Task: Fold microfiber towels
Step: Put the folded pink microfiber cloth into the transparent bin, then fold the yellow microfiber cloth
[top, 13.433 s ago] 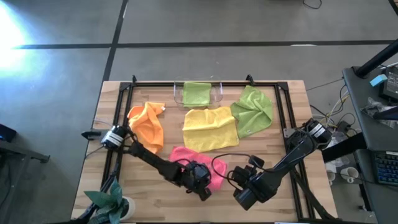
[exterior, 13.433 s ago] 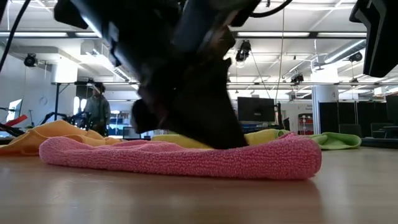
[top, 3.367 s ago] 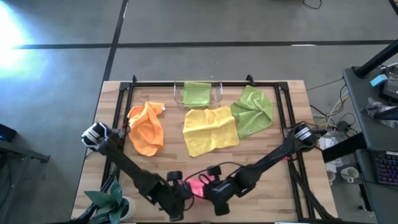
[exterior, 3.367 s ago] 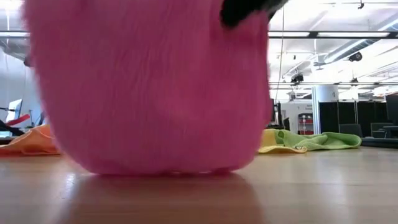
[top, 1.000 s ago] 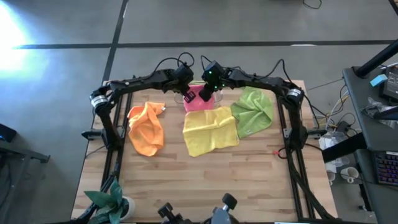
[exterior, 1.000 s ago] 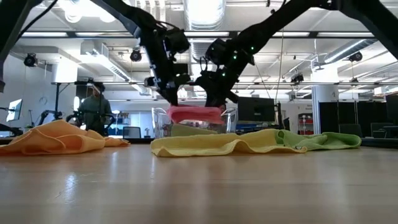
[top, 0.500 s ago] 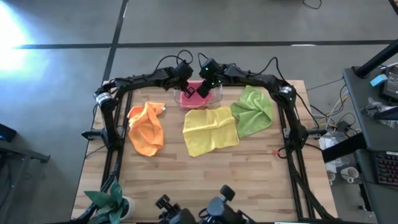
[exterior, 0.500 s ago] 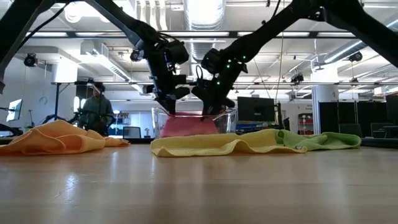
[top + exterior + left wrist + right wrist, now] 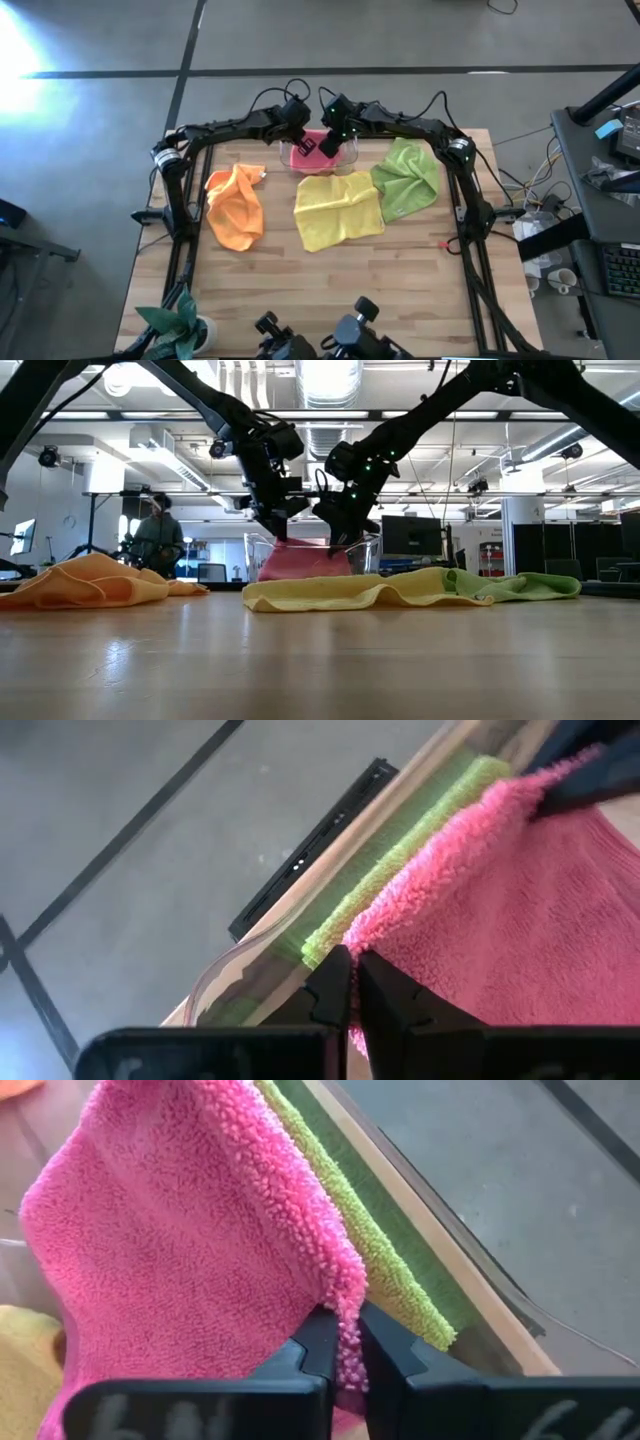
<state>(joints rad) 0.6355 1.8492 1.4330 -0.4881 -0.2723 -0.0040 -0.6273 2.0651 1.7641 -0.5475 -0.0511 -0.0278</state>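
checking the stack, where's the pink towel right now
In the high view the pink towel sits in the clear tray at the table's far edge, atop a lime green towel, above the yellow towel.

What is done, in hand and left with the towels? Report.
Done: a folded lime green towel lies in the clear tray. In hand: the left tool and right tool pinch the folded pink towel over it. Left: the orange towel, yellow towel and second green towel lie unfolded.
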